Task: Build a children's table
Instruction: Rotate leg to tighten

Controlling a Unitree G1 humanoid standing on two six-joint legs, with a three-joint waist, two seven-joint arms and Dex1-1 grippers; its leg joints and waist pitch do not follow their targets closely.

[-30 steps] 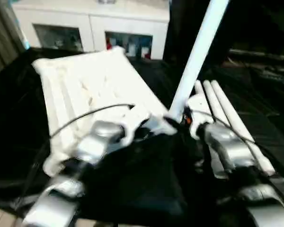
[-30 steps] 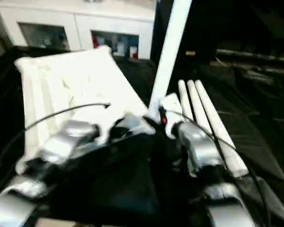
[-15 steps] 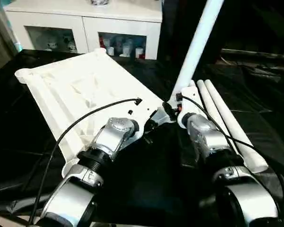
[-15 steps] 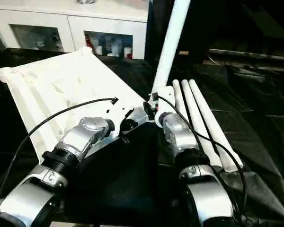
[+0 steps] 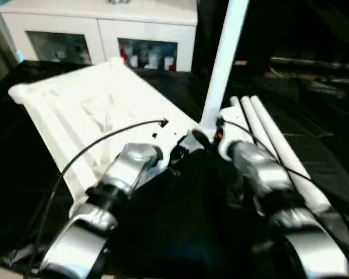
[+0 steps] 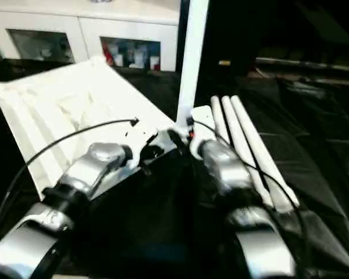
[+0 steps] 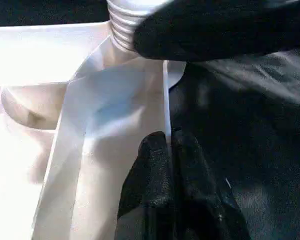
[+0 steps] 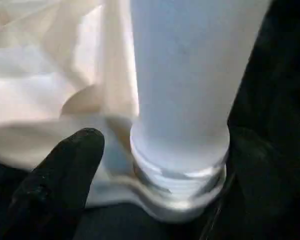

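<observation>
Pinching tabletop (image 5: 93,110) edge, L hand (image 7: 170,145)

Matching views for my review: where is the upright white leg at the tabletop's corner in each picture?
Left eye: upright leg, right of centre, rising to the top edge.
Right eye: centre.
Left wrist: its threaded base at top.
Right wrist: centre, close up.
Shared landmark: tabletop corner socket.

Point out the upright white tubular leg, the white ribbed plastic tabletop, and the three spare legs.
upright white tubular leg (image 5: 221,64), left eye view, mid-shaft
white ribbed plastic tabletop (image 5: 87,110), left eye view, ribbed underside
three spare white legs (image 6: 241,139), right eye view, middle leg
</observation>
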